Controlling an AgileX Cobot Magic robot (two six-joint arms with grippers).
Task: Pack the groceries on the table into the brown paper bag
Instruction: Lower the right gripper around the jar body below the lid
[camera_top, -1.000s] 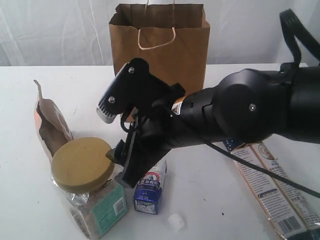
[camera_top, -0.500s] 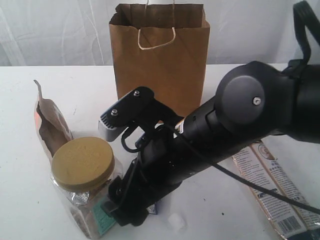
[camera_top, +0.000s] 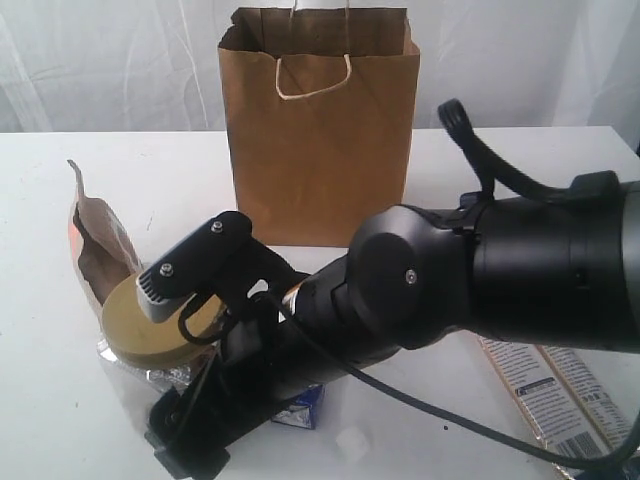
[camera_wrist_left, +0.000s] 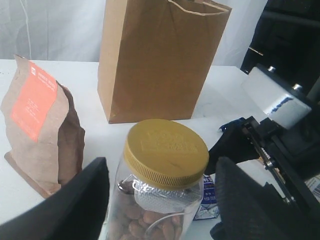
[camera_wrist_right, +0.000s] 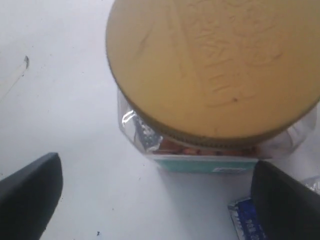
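The brown paper bag (camera_top: 320, 130) stands upright at the back of the table (camera_top: 60, 420). A gold-lidded jar (camera_wrist_left: 165, 150) of nuts stands on the table beyond my left gripper's (camera_wrist_left: 160, 170) fingers; that gripper is open. My right gripper (camera_wrist_right: 155, 195) is open and empty, low over the table, with the jar lid (camera_wrist_right: 215, 70) just past its tips. In the exterior view the right gripper (camera_top: 188, 442) reaches across to the front left and hides part of the jar (camera_top: 150, 320). The left gripper is outside that view.
A brown pouch (camera_top: 100, 250) stands left of the jar. A small blue-white carton (camera_top: 300, 405) and a white marshmallow (camera_top: 350, 440) lie by the right arm. Long noodle packs (camera_top: 560, 400) lie at the front right. In the left wrist view the right arm's wrist camera housing (camera_wrist_left: 277, 97) is close.
My right arm has dropped and swung toward the front left, bringing its gripper down beside the jar and covering most of the carton. The left gripper has not moved.
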